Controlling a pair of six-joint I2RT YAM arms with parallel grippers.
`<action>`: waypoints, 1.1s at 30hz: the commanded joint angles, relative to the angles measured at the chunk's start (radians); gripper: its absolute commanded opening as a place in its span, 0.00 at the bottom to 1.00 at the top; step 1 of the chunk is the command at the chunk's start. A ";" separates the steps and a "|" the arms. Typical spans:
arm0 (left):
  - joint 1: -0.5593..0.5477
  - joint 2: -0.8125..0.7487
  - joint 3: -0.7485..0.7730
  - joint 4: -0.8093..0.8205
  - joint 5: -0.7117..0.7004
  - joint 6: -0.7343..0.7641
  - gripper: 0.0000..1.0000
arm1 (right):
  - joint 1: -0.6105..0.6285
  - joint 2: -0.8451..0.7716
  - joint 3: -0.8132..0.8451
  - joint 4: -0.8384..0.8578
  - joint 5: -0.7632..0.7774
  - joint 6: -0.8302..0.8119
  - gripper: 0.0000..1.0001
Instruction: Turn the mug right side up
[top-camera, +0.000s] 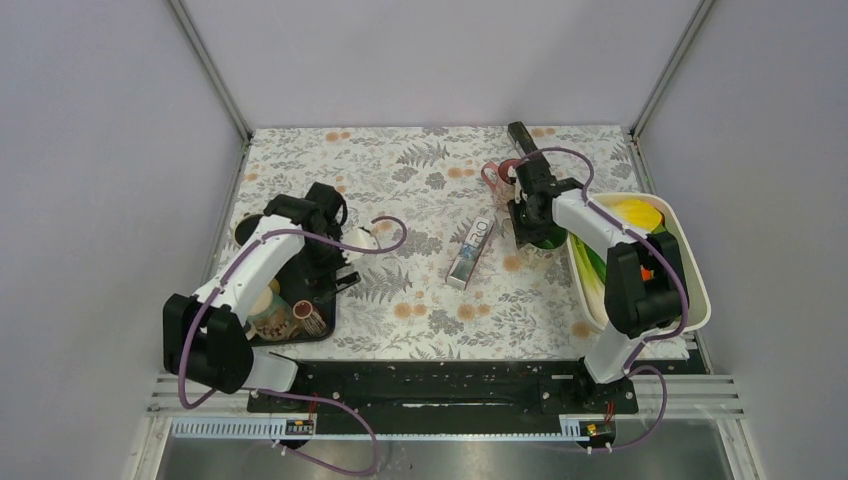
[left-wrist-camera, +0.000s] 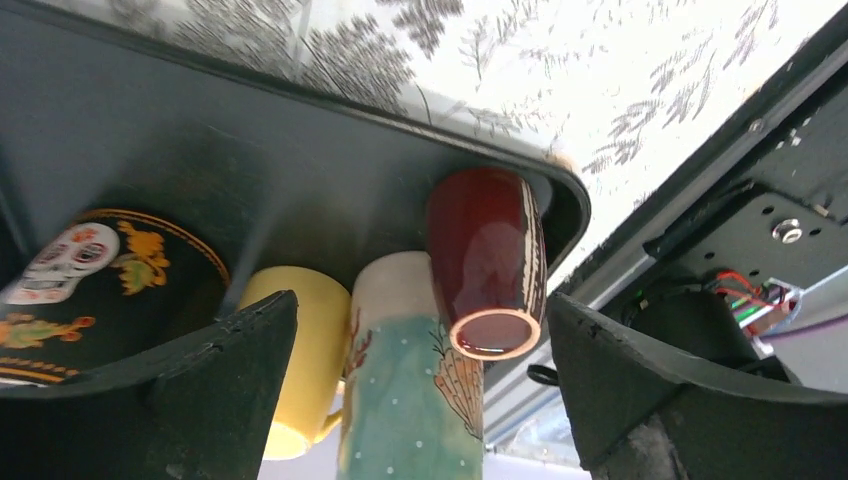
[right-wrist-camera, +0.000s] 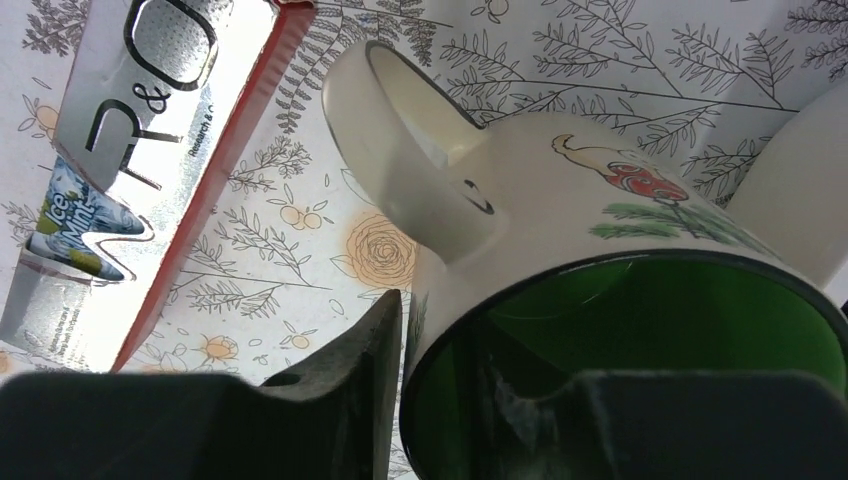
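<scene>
A white mug (right-wrist-camera: 560, 190) with a dark green inside, a mushroom print and a white handle stands on the table, let go by my right gripper (right-wrist-camera: 480, 340). One finger (right-wrist-camera: 370, 350) is just outside its outer wall and the other is inside the rim. In the top view the mug (top-camera: 548, 238) is at the right of the table beside the white basin, its green opening showing from above, with my right gripper (top-camera: 530, 222) at it. My left gripper (left-wrist-camera: 420, 330) is open and empty above the black tray (left-wrist-camera: 250, 170); in the top view it (top-camera: 335, 268) hangs over the tray's far side.
The black tray (top-camera: 322, 330) holds a dark red cup (left-wrist-camera: 487, 250), a teal and cream mug (left-wrist-camera: 410, 400), a yellow mug (left-wrist-camera: 300, 350) and a black skull mug (left-wrist-camera: 90, 270). A toothpaste box (top-camera: 471, 252) lies mid-table. A white basin (top-camera: 693, 290) of yellow and green items stands right.
</scene>
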 joint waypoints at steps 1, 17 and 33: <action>0.031 -0.052 -0.094 0.011 -0.090 0.043 0.99 | -0.014 -0.012 0.051 0.049 0.008 -0.017 0.43; 0.098 -0.170 -0.378 0.149 0.037 0.324 0.99 | -0.014 -0.121 0.003 0.083 -0.069 -0.029 1.00; 0.135 0.060 -0.176 0.371 0.079 0.157 0.85 | -0.014 -0.164 -0.028 0.126 -0.161 -0.034 0.99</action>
